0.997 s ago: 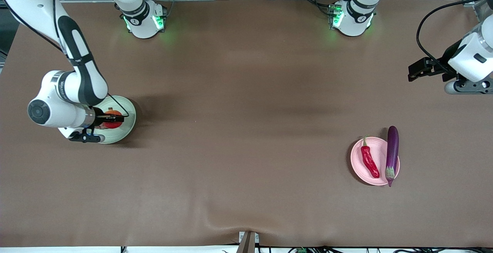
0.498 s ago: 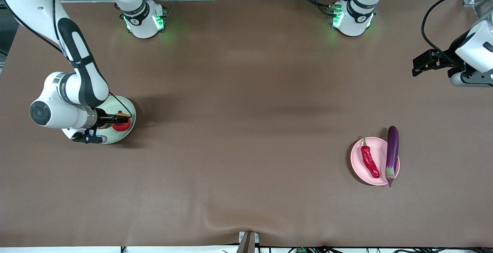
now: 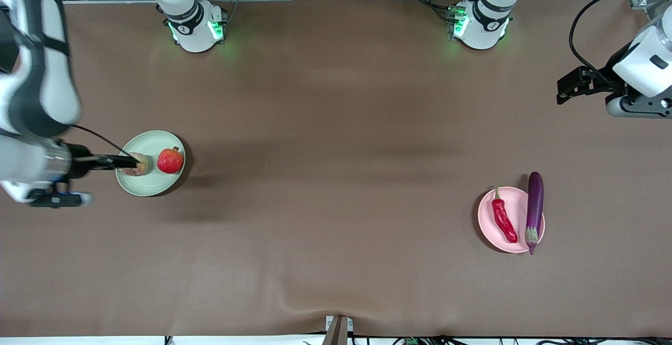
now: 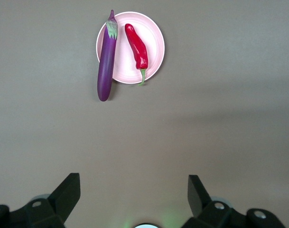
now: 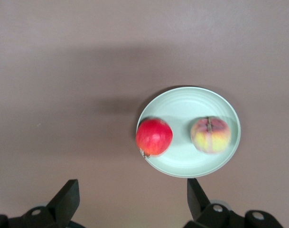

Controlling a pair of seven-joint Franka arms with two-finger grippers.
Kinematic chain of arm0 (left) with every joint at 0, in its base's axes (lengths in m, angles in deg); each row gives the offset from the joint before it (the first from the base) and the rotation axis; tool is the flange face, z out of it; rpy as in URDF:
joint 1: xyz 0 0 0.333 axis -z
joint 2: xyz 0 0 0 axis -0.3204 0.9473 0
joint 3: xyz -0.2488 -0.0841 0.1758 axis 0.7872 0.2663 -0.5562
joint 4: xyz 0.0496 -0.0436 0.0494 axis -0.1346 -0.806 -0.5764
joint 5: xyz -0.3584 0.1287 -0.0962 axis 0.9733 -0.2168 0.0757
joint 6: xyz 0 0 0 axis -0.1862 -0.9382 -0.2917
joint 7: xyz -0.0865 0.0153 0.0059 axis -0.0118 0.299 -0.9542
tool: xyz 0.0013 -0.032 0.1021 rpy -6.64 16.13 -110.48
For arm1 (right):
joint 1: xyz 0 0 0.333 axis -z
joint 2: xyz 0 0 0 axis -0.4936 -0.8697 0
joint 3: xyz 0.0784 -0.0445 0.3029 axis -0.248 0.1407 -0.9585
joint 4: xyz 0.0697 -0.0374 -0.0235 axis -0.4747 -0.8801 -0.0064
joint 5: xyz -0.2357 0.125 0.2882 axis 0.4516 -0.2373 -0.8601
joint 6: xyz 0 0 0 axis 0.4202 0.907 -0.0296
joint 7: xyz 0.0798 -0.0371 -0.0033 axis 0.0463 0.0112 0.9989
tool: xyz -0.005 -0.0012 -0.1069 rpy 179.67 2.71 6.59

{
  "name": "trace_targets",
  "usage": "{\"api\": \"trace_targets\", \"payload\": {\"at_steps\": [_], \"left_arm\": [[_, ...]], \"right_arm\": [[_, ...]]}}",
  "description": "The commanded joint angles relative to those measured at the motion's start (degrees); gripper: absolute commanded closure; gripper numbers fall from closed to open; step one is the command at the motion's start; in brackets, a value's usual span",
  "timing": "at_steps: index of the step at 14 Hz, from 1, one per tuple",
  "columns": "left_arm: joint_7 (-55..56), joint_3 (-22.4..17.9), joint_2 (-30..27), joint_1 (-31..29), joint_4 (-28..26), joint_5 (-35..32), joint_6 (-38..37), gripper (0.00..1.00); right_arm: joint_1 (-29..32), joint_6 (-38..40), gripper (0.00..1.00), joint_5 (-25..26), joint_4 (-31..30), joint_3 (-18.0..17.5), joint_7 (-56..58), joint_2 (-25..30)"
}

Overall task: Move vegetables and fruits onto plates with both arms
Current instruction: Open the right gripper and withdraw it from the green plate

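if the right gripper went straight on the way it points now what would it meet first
Probably bare brown table: the right gripper, jaws open, points down beside the pale green round plate holding the round red pomegranate and yellowish-pink peach. Depth unclear.

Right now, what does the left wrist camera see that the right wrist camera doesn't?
Only the left wrist view shows the pale pink plate holding the red chili pepper, with the purple eggplant lying across its rim, and the open left gripper. Only the right wrist view shows the pale green plate holding the pomegranate and the peach, and the open right gripper. Both show the brown table.
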Motion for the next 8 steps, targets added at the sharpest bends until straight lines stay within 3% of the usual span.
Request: {"api": "trace_targets", "payload": {"at_steps": [1, 4, 8], "left_arm": [[0.13, 0.11, -0.24, -0.22, 0.29, -0.28, -0.52, 0.0], [0.04, 0.11, -0.15, -0.22, 0.29, -0.36, -0.52, 0.0], [0.13, 0.11, -0.15, -0.48, 0.29, -0.28, -0.52, 0.0]], "right_arm": [[0.36, 10.42, 0.0, -0.06, 12.0, -0.54, 0.81, -1.45], [0.01, 14.94, 0.0, 3.19, 13.78, -2.03, -1.54, 3.63], [-1.39, 19.96, 0.0, 4.42, 10.03, -3.96, -12.19, 12.33]]}}
